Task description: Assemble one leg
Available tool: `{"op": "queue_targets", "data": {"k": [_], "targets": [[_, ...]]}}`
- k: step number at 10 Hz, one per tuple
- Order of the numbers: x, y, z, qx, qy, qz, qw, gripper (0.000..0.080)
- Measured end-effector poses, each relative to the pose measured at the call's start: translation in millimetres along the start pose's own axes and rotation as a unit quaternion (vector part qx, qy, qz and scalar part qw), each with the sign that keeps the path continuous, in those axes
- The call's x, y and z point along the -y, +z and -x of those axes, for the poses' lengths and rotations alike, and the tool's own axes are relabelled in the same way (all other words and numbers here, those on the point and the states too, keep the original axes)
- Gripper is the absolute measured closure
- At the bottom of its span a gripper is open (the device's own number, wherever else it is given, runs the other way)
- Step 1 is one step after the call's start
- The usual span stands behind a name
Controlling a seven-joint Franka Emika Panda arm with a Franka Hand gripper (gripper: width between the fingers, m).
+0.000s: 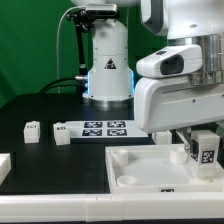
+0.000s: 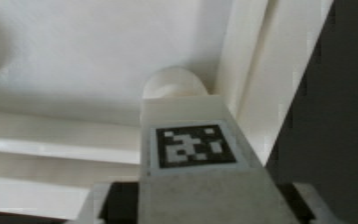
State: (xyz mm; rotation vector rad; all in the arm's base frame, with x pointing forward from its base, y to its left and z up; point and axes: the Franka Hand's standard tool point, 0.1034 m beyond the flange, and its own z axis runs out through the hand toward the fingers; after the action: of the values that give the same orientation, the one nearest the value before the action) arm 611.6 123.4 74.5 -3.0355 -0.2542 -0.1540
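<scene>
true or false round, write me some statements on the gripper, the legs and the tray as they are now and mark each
1. The gripper is clamped on the held leg, whose marker tag shows. True.
2. The held leg hangs over the marker board. False: it is at the white tray, toward the exterior view's right.
3. A loose leg sits on the black table, toward the exterior view's left. True.
4. The white tray lies on top of the marker board. False: the two lie apart on the table, with the tray nearer the camera.
</scene>
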Motion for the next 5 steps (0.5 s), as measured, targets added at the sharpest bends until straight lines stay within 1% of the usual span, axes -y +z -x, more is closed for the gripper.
{"op": "queue_targets", "data": {"k": [3,4,5], "targets": [[-1.5,0.0,0.0,0.0,0.138,-0.002,0.99,0.0505],[-2.7,0.3,0.1,-0.002,0.195,-0.004,0.981,0.0505],[-4.6,0.8,0.1,-0.006,0.275,-0.007,0.961,0.0505]]}}
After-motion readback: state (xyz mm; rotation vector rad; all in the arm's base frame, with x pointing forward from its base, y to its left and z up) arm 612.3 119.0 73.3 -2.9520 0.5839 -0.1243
